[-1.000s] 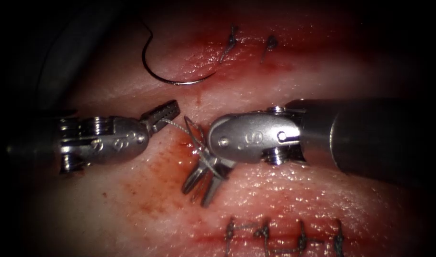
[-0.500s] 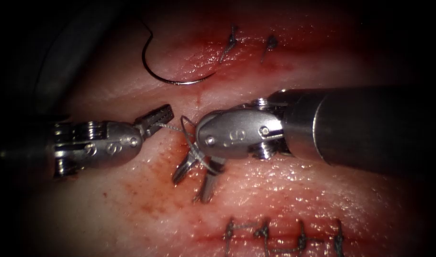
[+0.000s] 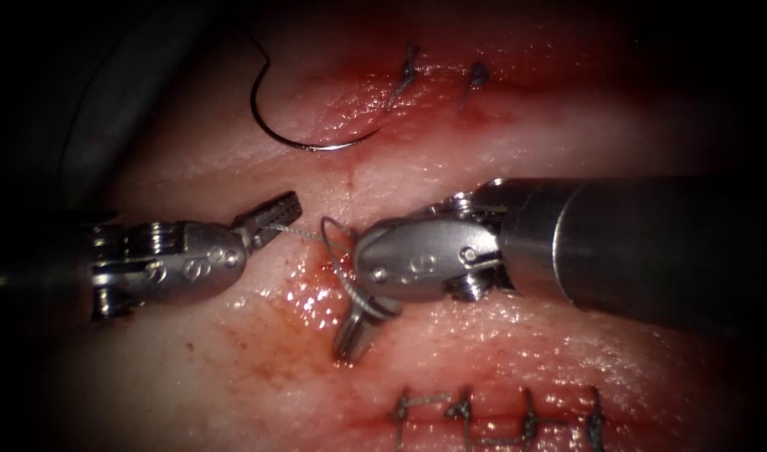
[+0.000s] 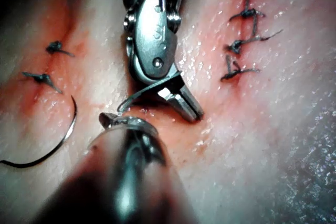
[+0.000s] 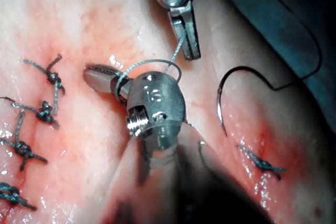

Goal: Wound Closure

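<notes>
Pale, wet tissue lies under both my tools, smeared with red fluid between them. My left tool has its jaws closed on the thread, which runs right and loops around my right tool; its jaws look closed, holding nothing I can make out. Free of both, the needle lies on the tissue beyond them, beside two finished stitches. A second row of stitches sits nearer me.

Needle on tissue behind both hands, thread between them.
</notes>
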Available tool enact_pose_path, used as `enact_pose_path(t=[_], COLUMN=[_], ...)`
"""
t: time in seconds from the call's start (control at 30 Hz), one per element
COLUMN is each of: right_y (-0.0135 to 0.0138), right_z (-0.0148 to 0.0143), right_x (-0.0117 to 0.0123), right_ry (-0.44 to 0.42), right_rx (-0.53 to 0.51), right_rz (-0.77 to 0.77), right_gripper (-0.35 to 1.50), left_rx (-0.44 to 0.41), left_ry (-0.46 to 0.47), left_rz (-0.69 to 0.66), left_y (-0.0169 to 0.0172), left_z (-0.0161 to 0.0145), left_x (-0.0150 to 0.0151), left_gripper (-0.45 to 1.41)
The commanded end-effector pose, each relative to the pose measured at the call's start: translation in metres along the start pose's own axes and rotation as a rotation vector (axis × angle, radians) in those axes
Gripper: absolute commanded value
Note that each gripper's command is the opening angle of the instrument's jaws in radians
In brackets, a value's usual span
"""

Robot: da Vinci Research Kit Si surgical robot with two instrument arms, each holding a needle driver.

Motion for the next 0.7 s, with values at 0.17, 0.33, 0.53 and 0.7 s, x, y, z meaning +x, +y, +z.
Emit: enact_pose_path(t=[0.17, 0.33, 0.53, 0.7], right_y=[0.0013, 0.002, 0.0028, 0.0033], right_z=[-0.0002, -0.0025, -0.0068, -0.0083], right_x=[0.0003, 0.0004, 0.0009, 0.0009], right_ry=[0.018, 0.131, 0.254, 0.299], right_rx=[-0.019, -0.093, -0.17, -0.217], right_rz=[0.003, 0.02, 0.051, 0.067], right_gripper=[-0.35, -0.35, -0.35, -0.35], left_rx=[0.001, 0.001, -0.015, -0.028], left_ry=[-0.004, -0.009, -0.028, -0.038], left_rz=[0.008, 0.016, 0.016, 0.019], left_y=[0.0014, 0.0032, 0.0064, 0.0089], left_z=[0.0004, 0.0, -0.0001, -0.0011], left_x=[0.0004, 0.0004, -0.0004, -0.0006], left_gripper=[-0.45, -0.45, -0.45, -0.45])
